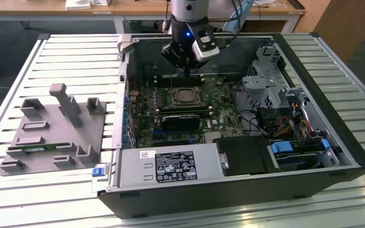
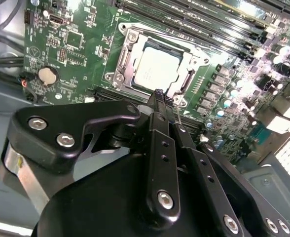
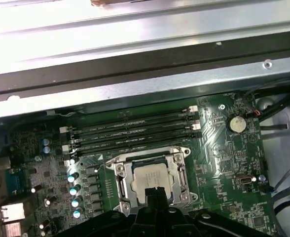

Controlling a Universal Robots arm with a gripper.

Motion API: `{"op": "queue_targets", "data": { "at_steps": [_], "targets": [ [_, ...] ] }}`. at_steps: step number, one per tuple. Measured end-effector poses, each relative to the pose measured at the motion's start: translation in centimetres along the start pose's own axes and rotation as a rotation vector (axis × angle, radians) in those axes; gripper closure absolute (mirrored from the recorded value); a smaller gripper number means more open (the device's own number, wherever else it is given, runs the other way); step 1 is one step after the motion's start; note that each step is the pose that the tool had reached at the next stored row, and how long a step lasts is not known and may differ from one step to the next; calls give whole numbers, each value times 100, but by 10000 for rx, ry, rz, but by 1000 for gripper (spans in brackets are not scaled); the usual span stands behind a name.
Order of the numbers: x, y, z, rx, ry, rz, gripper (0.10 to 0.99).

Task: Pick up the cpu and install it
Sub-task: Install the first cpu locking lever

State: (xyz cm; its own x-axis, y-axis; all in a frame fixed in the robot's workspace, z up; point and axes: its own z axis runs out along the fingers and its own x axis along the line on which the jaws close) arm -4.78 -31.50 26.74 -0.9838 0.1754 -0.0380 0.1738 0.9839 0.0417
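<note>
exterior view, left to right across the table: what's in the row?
Grey plastic parts fixture with upright posts → open black computer case, its left wall → green motherboard → silver-grey square cpu seated in its socket → silver metal drive cage.

One cpu (image 2: 157, 67) is sitting in one socket (image 2: 135, 42), one gripper (image 2: 158, 95) is hovering inside one computer case (image 1: 334, 142), one coin battery (image 2: 48, 75) is showing, and one grey fixture (image 1: 49, 137) is lying beside it
</note>
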Motion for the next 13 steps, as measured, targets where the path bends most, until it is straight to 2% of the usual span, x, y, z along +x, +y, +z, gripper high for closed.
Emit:
{"op": "queue_targets", "data": {
  "at_steps": [13],
  "targets": [
    [0,0,0,-64,71,-1695,980]
  ]
}}
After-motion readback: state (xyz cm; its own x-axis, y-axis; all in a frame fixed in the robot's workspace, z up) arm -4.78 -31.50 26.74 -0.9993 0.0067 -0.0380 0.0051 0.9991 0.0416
